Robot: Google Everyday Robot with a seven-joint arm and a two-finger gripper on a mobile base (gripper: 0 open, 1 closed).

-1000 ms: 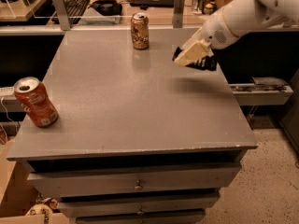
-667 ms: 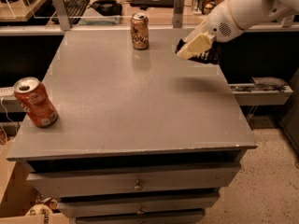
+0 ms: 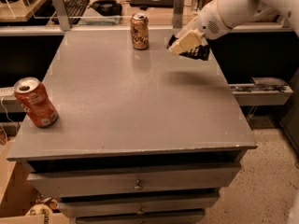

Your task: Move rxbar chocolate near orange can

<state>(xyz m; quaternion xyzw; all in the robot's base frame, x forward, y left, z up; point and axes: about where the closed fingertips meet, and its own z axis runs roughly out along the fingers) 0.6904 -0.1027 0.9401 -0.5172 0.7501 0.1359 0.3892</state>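
The orange can [image 3: 139, 31], bronze with a silver top, stands upright at the far middle of the grey table [image 3: 131, 97]. My gripper [image 3: 183, 45] hangs above the table's far right part, to the right of that can and apart from it. It is shut on the rxbar chocolate [image 3: 195, 52], a flat black wrapper that sticks out under and to the right of the pale fingers [image 3: 187, 40]. The bar is held off the table; its shadow lies on the surface below.
A red-orange can [image 3: 35, 101] with a white label patch stands upright near the table's front left edge. Drawers [image 3: 135, 185] sit under the tabletop. A desk with a keyboard [image 3: 74, 5] lies behind. A shelf [image 3: 261, 90] juts out at the right.
My gripper with the rxbar chocolate has moved away from me and a little left, closer to the orange can. Both cans stand where they were.
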